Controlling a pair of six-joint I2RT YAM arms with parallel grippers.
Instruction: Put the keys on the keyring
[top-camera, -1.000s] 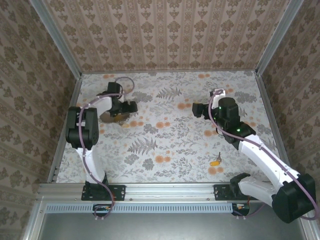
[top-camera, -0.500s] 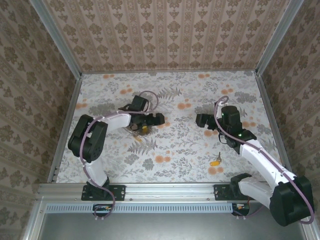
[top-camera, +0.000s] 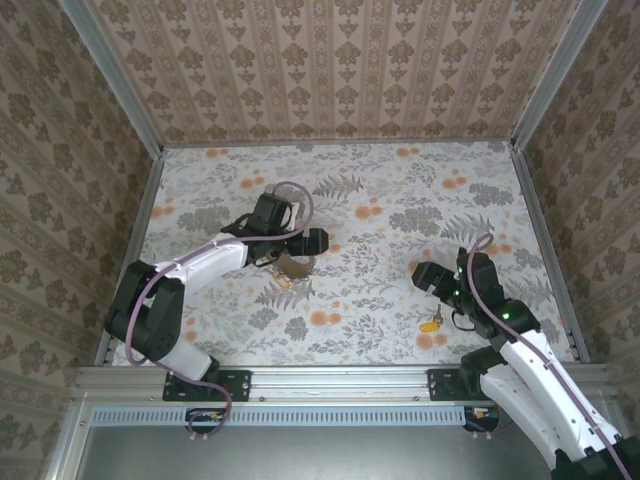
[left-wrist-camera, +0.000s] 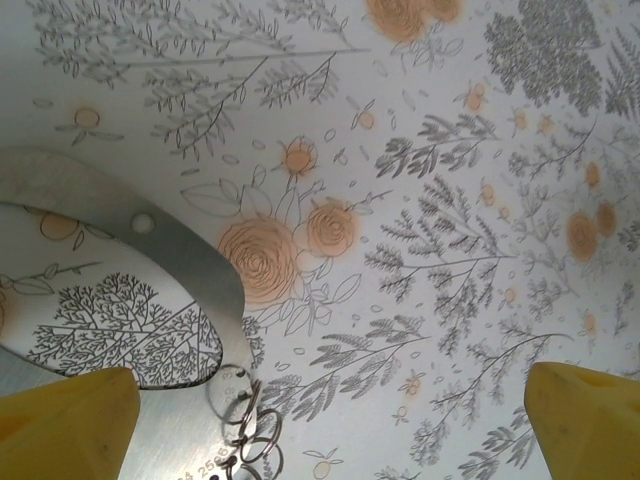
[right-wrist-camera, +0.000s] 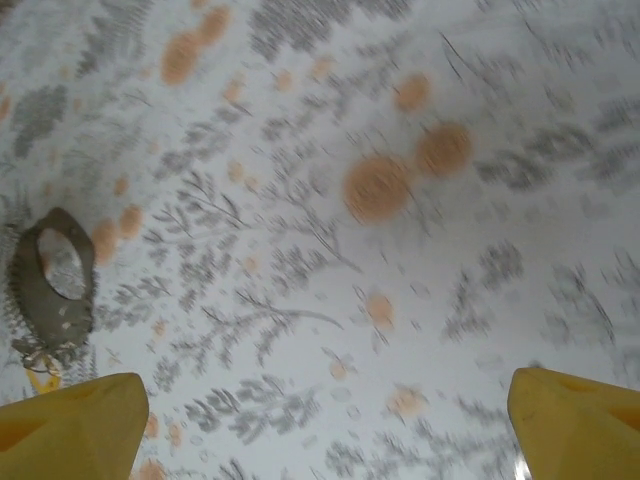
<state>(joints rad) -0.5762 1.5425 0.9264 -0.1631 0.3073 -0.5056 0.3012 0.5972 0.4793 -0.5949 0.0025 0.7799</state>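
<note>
Two arms bent low: left gripper (top-camera: 298, 252) jaws apart over keyring (top-camera: 293, 268); right gripper (top-camera: 425, 280) spread wide near key (top-camera: 431, 323).

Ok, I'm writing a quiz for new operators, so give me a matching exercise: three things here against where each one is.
Things:
1. key
2. keyring
3. right gripper

Places:
a. left of centre, by the left gripper
b. right side, near the table's front edge
c. above the table, just beyond the key

Pairs: 1-b, 2-a, 3-c
</note>
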